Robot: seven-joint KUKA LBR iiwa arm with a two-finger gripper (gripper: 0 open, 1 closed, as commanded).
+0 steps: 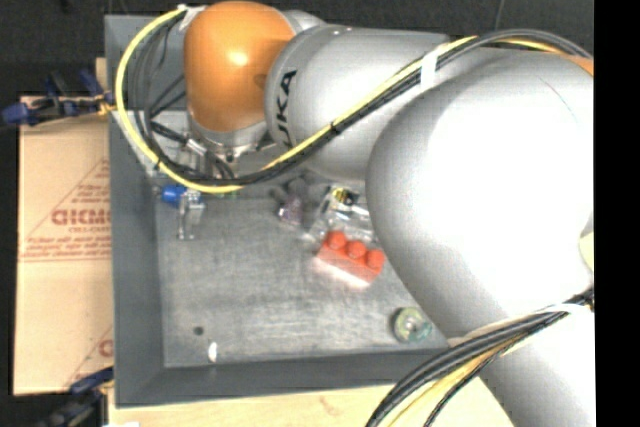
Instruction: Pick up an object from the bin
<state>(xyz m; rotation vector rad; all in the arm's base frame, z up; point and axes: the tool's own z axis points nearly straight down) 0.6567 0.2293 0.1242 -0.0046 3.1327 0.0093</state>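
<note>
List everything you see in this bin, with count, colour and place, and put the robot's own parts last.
bin: one, grey metal, middle of the view
toy brick: one, red, right of the floor's middle
small thing: one, purplish, up-left of the brick, beside the arm
round thing: one, greenish, lower right, at the arm's edge
scrap: one, white, by the lower wall, left
hand: one, metal, over the floor's upper left
arm: one, silver, reaching in from the right
cover: one, orange, above the hand

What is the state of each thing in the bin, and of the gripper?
gripper: low in the bin, far left part; open or shut, cannot tell
red brick: lying flat on the floor, free
round green thing: resting near the near wall, free
white bit: by the near wall, free
</note>
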